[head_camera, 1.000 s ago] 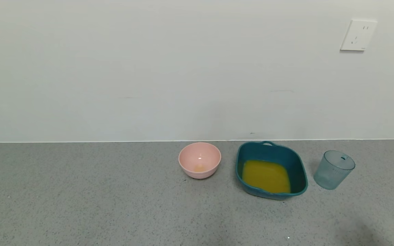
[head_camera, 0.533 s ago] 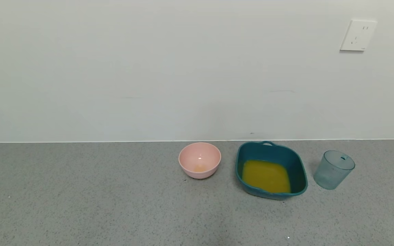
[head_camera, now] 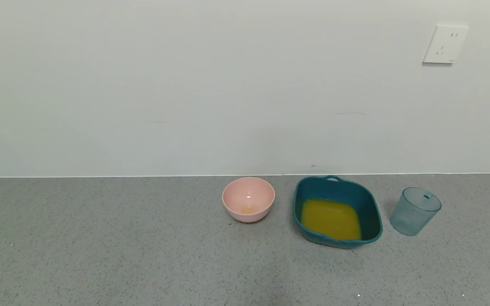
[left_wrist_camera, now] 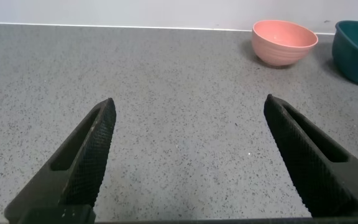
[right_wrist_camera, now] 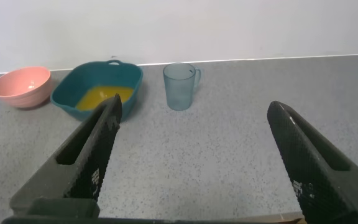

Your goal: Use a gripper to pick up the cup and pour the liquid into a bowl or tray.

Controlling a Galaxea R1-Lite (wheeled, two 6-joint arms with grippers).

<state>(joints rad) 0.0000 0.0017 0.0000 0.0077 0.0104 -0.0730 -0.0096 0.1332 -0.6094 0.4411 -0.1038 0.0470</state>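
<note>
Head view: on the grey desk (head_camera: pixel 100 255), the cup (head_camera: pixel 415 211) stands upright and empty just right of the teal basin (head_camera: pixel 370 212), which holds the orange liquid (head_camera: pixel 331 219); a pink bowl (head_camera: pixel 248 199) sits left.

Left wrist view: the left end effector (left_wrist_camera: pixel 188 158) gapes wide, empty.

Right wrist view: the right end effector (right_wrist_camera: pixel 197 155) is spread wide, empty, well short of the cup (right_wrist_camera: pixel 180 86).

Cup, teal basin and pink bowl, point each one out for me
cup (head_camera: pixel 414 212), head view, side wall
teal basin (head_camera: pixel 371 212), head view, inner right wall
pink bowl (head_camera: pixel 245 194), head view, inner wall
</note>
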